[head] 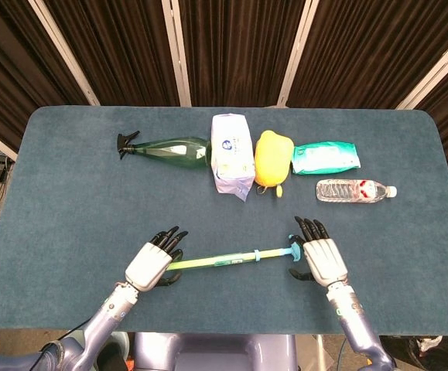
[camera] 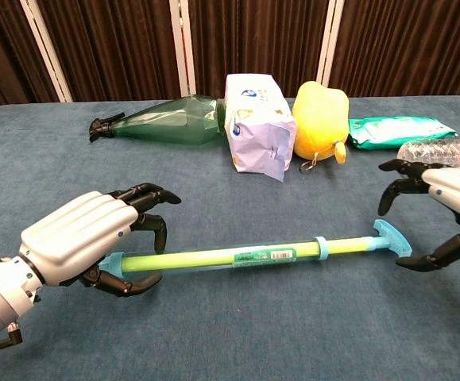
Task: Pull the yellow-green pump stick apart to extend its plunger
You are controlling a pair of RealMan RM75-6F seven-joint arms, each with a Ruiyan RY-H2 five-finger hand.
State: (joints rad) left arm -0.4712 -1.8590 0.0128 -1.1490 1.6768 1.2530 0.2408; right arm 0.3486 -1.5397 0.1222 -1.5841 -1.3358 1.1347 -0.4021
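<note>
Yellow-green pump stick (camera: 237, 256) near the table's (head: 69, 185) front edge, barrel end gripped by left hand (camera: 83, 242). Right hand (camera: 444, 210) at T-handle (camera: 390, 238) (fingers spread, holding nothing).

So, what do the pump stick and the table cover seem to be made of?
The pump stick looks like plastic: a clear, slightly glossy tube over a yellow-green rod, with a light blue collar and T-handle of smooth moulded look. The table cover seems to be a matte teal fabric, perhaps felt or short carpet, judging by its fuzzy, unreflective surface.
</note>
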